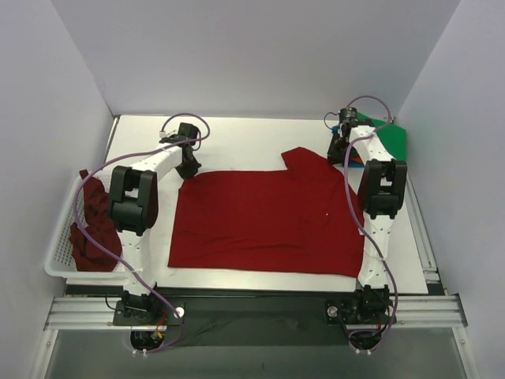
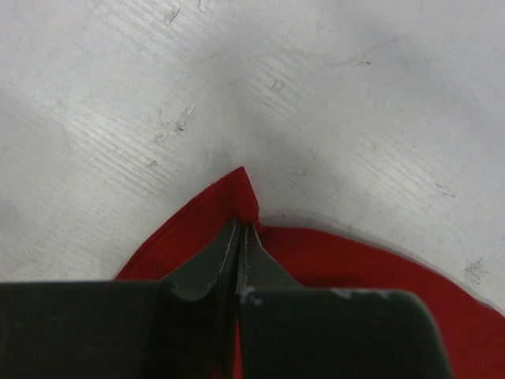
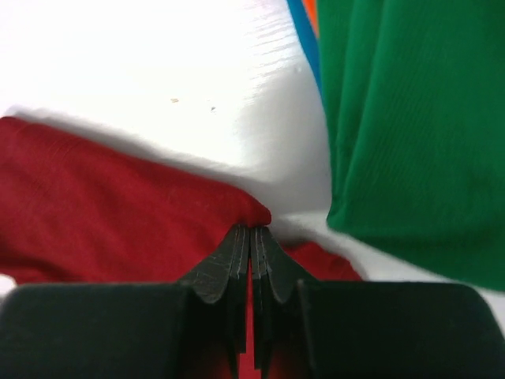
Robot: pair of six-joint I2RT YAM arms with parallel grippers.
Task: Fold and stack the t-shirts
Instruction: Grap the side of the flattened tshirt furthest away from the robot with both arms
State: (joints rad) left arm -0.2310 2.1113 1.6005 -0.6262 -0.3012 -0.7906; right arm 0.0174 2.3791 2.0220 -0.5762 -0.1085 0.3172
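A bright red t-shirt [image 1: 264, 223] lies spread flat in the middle of the table. My left gripper [image 1: 188, 169] is shut on its far left corner [image 2: 241, 193], the cloth pinched between the fingertips. At the far right, my right gripper [image 1: 337, 151] is shut on the red shirt's edge [image 3: 256, 213] by the sleeve. Just right of it lies a folded green t-shirt [image 3: 410, 126], with blue [image 3: 304, 39] and orange [image 3: 310, 9] folded ones under it. A darker maroon t-shirt [image 1: 93, 225] is heaped in the basket at the left.
The white mesh basket [image 1: 57, 253] sits at the table's left edge beside the left arm. The folded stack [image 1: 390, 134] fills the far right corner against the wall. White walls enclose the table on three sides.
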